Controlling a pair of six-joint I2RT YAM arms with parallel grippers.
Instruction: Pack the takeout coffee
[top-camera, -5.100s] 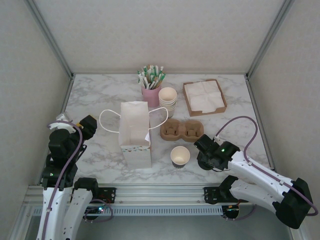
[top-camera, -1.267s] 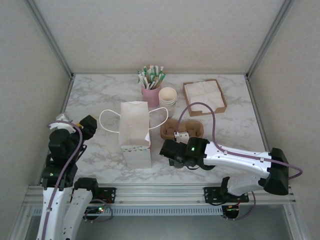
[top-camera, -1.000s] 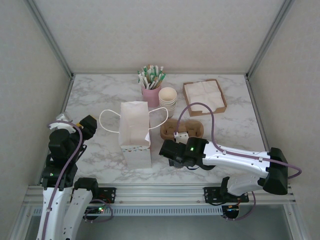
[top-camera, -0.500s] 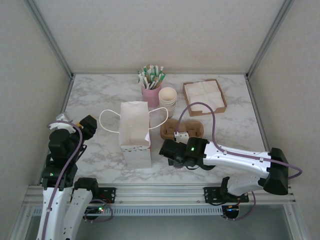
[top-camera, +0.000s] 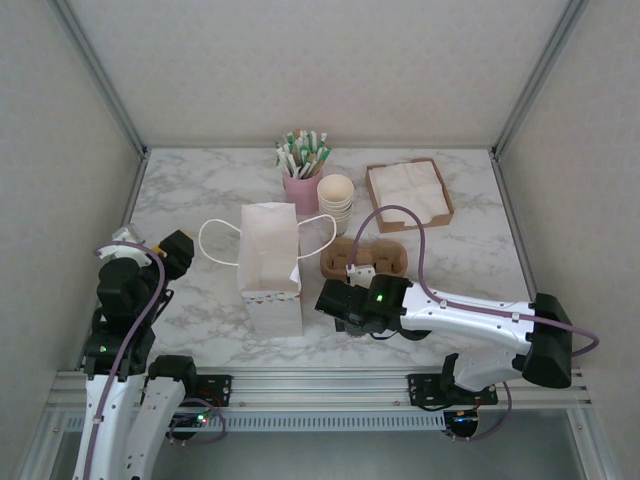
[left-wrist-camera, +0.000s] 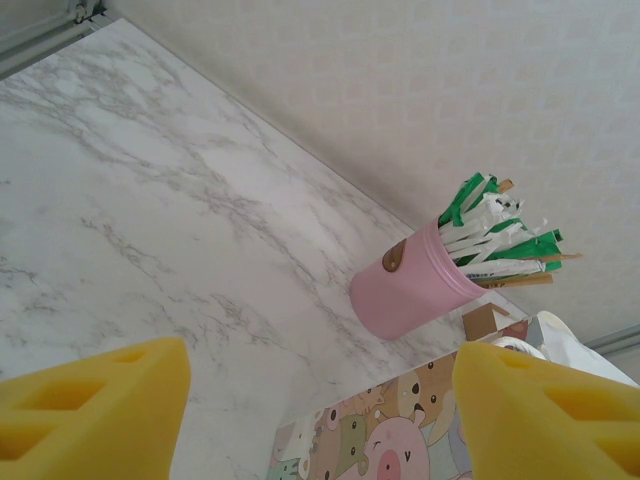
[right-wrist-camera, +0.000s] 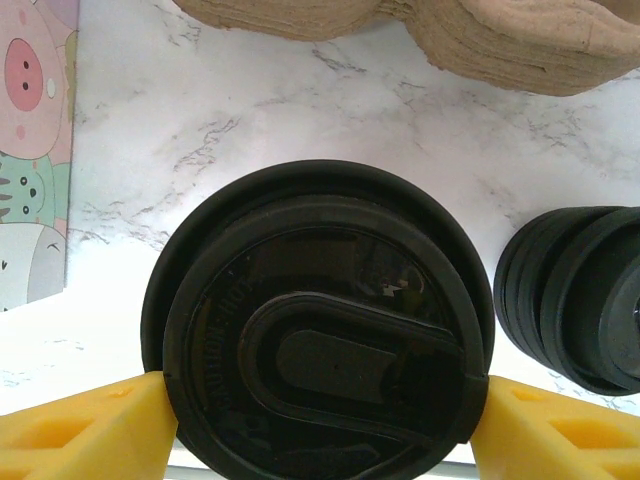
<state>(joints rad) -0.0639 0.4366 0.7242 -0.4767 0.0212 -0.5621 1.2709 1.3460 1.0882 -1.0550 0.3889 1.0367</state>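
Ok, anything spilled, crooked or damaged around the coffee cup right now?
Nothing stands out. The lid on the takeout coffee looks evenly seated, no spill shows on the table around it, the paper bag stands upright, and the stack of loose lids beside the cup is neat.

Glossy black lid on takeout coffee (right-wrist-camera: 320, 330), between yellow foam pads (right-wrist-camera: 75, 430) of right gripper (right-wrist-camera: 320, 440). Right of it, stack of black lids (right-wrist-camera: 585, 300). Ahead, brown pulp cup carrier (right-wrist-camera: 480, 35). Left, paper bag (right-wrist-camera: 30, 150) printed with pastel cartoon animals, pink pig among them. White marble table (right-wrist-camera: 300, 110), grey veins. Left gripper (left-wrist-camera: 320, 410) yellow-padded too; ahead of it pink jar (left-wrist-camera: 405, 290), green-and-white wrapped straws (left-wrist-camera: 495, 225).
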